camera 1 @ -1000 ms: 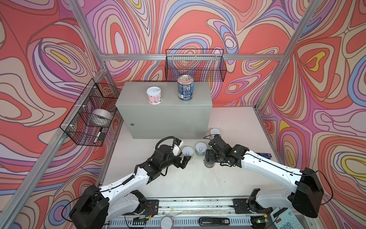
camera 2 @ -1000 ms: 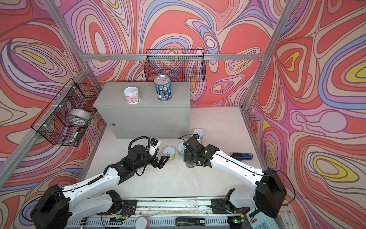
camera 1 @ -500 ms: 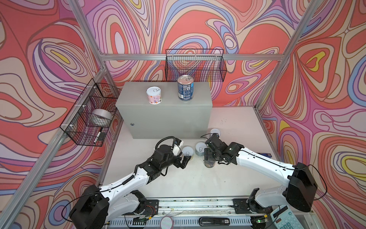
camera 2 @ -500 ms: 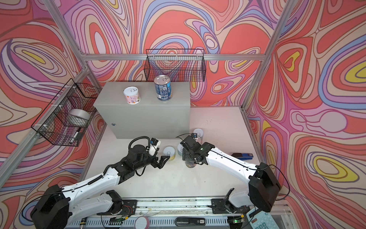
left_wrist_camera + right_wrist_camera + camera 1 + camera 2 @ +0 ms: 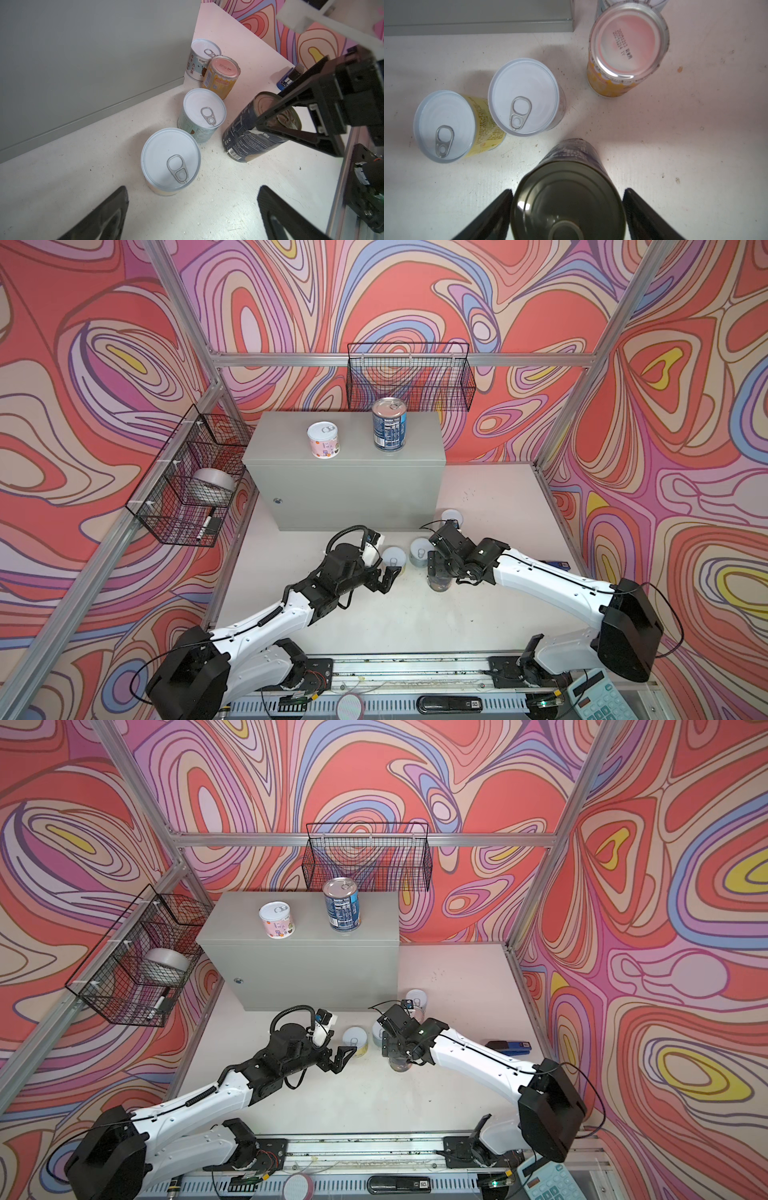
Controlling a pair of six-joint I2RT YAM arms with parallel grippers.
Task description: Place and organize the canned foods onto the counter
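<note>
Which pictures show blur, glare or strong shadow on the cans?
Right wrist view: the dark tall can between the claw's fingers is blurred, with a small bright glint on its end, and the short cans cast soft shadows. Left wrist view: the nearest short can is sharp and the fingers are soft. Both top views: even light.

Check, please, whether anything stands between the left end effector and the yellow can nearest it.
Nothing visible does. In the left wrist view the open left end effector faces the yellow can across bare tabletop; the pale-blue can stands beyond it, the dark blue can aside.
</note>
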